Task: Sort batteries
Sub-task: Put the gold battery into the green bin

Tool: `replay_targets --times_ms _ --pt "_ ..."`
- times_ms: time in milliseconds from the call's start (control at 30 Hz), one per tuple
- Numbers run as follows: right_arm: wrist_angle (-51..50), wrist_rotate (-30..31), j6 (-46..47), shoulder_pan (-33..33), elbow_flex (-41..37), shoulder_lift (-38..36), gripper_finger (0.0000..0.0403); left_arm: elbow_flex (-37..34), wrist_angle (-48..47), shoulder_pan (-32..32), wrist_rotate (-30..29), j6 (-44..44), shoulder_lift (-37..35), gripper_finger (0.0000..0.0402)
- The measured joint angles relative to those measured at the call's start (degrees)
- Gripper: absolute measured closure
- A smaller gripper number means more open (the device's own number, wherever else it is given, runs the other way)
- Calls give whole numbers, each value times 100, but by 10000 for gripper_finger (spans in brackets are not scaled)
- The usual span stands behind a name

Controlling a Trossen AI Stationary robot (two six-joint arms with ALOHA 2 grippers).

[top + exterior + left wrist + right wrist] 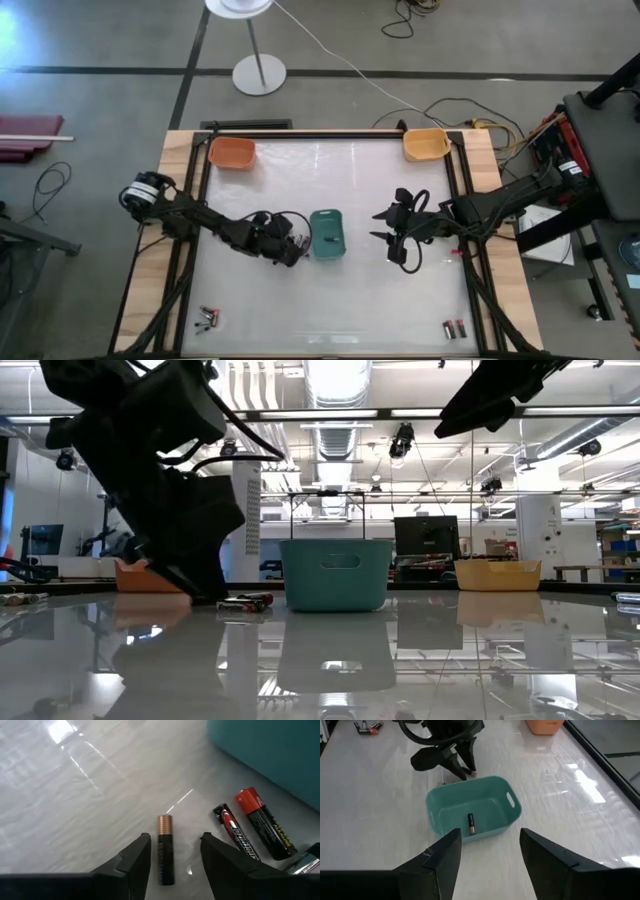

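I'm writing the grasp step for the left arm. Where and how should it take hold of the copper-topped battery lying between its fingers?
Grip the copper-topped battery across its dark middle, coming straight down from above. It lies flat on the table, lengthwise between the open fingers of the left tool, so closing would likely pinch its round sides. The two red-ended batteries beside it lie apart from it, leaving room for a finger.

A bin (327,234) is set near the middle of the table (300,310), with one battery (471,824) lying inside it and the left gripper (172,857) placed just beside it on its left, fingers spread either side of a battery (165,849) on the table. Three more batteries (252,829) are laid between that battery and the bin wall. Two further bins (232,152) (425,143) are set at the far corners, small groups of batteries (208,318) (455,327) are found near the front corners, and the right gripper (490,857) is held right of the middle bin.
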Motion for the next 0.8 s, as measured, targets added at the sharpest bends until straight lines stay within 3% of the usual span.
replay_targets --times_ms 100,267,500,667,800 --pt "1 0 0 0 0 0 208 -2 -49 54 204 45 66 282" --pt "2 -2 5 1 0 0 209 -88 -22 114 240 60 91 382" --pt "3 -57 90 39 -2 0 209 -178 -101 190 545 380 -231 388" --pt "4 -63 155 155 -2 0 209 -255 -429 298 832 923 -1003 395" --pt "4 -68 191 322 1 0 209 -225 -66 313 710 1453 -1745 396"
